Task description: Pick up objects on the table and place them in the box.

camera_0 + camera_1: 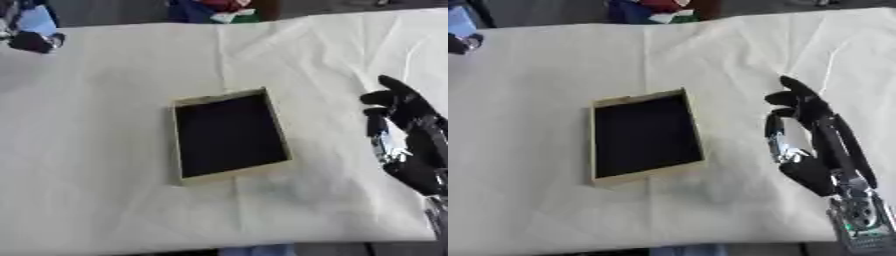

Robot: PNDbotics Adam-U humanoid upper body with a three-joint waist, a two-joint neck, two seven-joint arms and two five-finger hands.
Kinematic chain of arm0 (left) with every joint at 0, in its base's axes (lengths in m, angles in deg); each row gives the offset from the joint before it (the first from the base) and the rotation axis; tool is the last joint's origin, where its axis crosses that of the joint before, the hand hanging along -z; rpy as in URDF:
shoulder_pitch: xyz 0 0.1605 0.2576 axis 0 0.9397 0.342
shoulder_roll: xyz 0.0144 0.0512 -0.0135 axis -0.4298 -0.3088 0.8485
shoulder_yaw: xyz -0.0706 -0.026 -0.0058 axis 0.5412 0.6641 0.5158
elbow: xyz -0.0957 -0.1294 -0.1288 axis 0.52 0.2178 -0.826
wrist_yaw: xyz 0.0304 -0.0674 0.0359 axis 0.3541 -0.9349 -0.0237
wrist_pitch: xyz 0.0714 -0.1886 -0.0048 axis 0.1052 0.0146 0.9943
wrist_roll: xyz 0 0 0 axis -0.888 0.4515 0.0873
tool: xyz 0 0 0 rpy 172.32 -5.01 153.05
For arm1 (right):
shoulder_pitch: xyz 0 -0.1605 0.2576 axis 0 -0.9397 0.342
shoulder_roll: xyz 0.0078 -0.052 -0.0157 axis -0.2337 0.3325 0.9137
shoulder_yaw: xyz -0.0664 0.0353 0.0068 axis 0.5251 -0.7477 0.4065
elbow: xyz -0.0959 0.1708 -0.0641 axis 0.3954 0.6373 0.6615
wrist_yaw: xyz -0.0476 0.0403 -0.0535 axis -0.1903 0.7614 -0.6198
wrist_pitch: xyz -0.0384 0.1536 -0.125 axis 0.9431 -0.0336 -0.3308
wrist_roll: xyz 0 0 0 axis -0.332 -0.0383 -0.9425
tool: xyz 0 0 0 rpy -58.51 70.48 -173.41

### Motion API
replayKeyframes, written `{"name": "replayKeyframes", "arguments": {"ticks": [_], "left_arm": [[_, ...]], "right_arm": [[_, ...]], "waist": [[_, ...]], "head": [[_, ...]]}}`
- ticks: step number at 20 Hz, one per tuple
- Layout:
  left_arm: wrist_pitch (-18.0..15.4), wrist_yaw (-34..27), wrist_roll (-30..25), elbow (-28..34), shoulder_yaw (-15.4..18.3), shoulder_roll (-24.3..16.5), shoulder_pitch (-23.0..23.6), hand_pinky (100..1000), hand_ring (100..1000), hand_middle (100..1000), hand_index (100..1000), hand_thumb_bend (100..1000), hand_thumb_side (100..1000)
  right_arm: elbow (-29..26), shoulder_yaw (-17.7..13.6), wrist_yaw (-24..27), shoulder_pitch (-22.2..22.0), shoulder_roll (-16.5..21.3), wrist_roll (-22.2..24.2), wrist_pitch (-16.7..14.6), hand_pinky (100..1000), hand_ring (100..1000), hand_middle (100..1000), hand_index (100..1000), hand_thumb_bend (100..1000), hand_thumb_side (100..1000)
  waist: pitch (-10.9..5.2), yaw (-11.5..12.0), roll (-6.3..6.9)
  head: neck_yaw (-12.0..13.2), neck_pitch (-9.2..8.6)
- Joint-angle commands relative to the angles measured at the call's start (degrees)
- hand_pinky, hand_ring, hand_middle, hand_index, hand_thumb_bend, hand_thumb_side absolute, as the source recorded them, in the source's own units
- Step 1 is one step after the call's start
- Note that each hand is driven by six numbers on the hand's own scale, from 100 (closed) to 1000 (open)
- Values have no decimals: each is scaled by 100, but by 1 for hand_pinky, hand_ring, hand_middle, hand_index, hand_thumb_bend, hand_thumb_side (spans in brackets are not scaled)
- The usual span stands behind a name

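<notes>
— Where is the box?

— The shallow rectangular box with pale tan walls and a dark inside [229, 135] lies near the middle of the table covered in a creased cream cloth [114, 200]. It sits a little askew and looks about square. Its inside looks dark and I cannot make out anything in it.

— And the robot's hands?

— The black right hand with silver joints [811, 137] shows at the right, well apart from the box, over the cloth. Its fingers [798, 95] are relaxed and slightly bent, pointing toward the far edge, and the thumb [775, 135] stands off toward the box. It holds nothing. The forearm runs down to the lower right corner.

— The left one?

— At the far left corner there is a black and blue shape [33, 31] above the table's edge; it is the left hand.

— Any loose objects on the cloth?

— Only some red, blue, green and white items [219, 10] beyond the far edge of the table, too blurred to name.
</notes>
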Motion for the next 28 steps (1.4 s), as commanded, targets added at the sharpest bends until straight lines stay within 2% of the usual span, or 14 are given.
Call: {"name": "replayKeyframes", "arguments": {"ticks": [1, 3, 7, 11, 15, 23, 28], "left_arm": [[-361, -187, -348, 640, -318, -20, -62, 823, 683, 516, 820, 251, 509], [-667, -434, -535, 1056, -627, 115, -30, 818, 681, 513, 815, 249, 515], [-1070, -1071, -793, 1812, -1243, 402, 12, 813, 685, 522, 814, 257, 524], [-1276, -1513, -991, 2274, -1828, 751, -64, 811, 692, 527, 816, 267, 526], [-1430, -1678, -1116, 2436, -2246, 1093, -41, 812, 703, 541, 821, 274, 522], [-1807, -1538, -1530, 2164, -2639, 1570, 224, 822, 736, 606, 840, 299, 530], [-2018, -1575, -1661, 1980, -2724, 1711, 369, 830, 762, 689, 868, 406, 529]], "right_arm": [[-132, -8, 72, 39, 134, 17, -8, 740, 802, 717, 952, 100, 523], [-138, -5, 92, 40, 146, 23, -8, 740, 802, 717, 952, 100, 522], [-149, 3, 128, 40, 158, 37, -8, 740, 802, 717, 952, 100, 523], [-154, 17, 157, 55, 161, 64, -9, 741, 802, 716, 952, 100, 522], [-155, 27, 175, 65, 150, 85, -11, 741, 802, 716, 952, 100, 521], [-139, 48, 175, 91, 119, 136, -9, 741, 802, 715, 950, 100, 524], [-125, 49, 161, 106, 102, 157, -7, 741, 802, 711, 942, 100, 525]], "waist": [[-125, -2, 12], [-147, -24, 10], [-174, -57, 6], [-187, -83, 4], [-181, -119, -7], [-144, -135, -15], [-122, -144, -13]], "head": [[-19, 27], [-34, 27], [-49, 28], [-32, 28], [-16, 28], [34, 17], [57, -16]]}}
